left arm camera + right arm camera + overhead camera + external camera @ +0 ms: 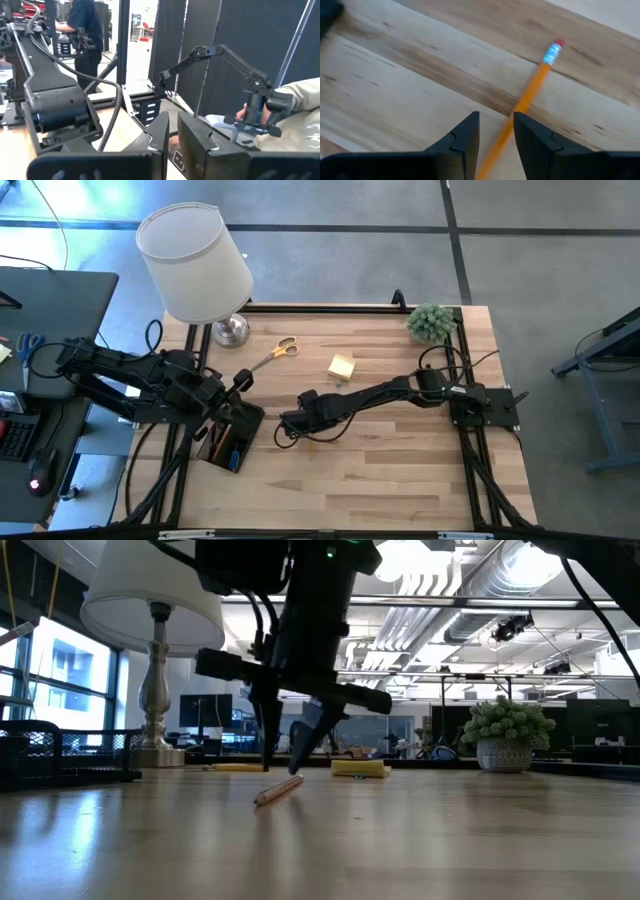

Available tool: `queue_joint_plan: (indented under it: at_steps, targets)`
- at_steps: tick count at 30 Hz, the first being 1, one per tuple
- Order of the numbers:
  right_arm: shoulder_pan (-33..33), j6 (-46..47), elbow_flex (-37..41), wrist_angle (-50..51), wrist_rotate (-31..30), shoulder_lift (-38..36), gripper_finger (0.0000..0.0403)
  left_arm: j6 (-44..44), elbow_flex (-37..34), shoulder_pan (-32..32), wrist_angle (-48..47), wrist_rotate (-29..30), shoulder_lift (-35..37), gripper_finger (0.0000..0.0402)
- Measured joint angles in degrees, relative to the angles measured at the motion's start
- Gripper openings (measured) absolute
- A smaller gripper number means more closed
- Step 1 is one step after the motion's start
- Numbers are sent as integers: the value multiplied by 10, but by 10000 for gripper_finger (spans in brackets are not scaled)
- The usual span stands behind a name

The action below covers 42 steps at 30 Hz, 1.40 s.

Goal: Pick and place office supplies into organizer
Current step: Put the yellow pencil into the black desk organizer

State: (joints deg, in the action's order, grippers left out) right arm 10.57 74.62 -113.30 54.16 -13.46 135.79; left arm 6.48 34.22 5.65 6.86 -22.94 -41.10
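Note:
A wooden pencil [535,82] with a red eraser lies flat on the table, also seen in the low view [278,790]. My right gripper [496,120] points steeply down over it, open, one finger on each side of the pencil's shaft and lying across it; I see no touch. The black organizer [232,438] stands near the table's left edge with pens inside. My left gripper [243,380] hovers level high above the organizer, its fingers [160,135] all but together and holding nothing. Yellow-handled scissors [281,349] and a yellow sticky-note pad [342,366] lie farther back.
A white-shaded lamp [195,265] stands at the far left corner and a small green plant [432,322] at the far right. Bare wood lies near the table's front edge. Beyond the table, the left wrist view shows a person [85,30] and another arm.

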Motion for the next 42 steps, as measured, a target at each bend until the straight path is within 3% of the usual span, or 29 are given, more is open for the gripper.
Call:
queue_joint_plan:
  at_steps: [26, 30, 37, 42]
  targets:
    - [-4, -25, 8, 30, 2, 14, 113, 9, 0, 0, -11, 0, 0, 24]
    - [-4, -33, 8, 33, 0, 14, 92, 9, 0, 0, -10, 0, 0, 24]
    - [-4, -51, 9, 34, 0, 14, 14, 9, 0, 0, -9, 0, 0, 24]
    - [-5, -89, 3, 37, -1, 15, 20, 9, 0, 0, -9, 0, 0, 24]
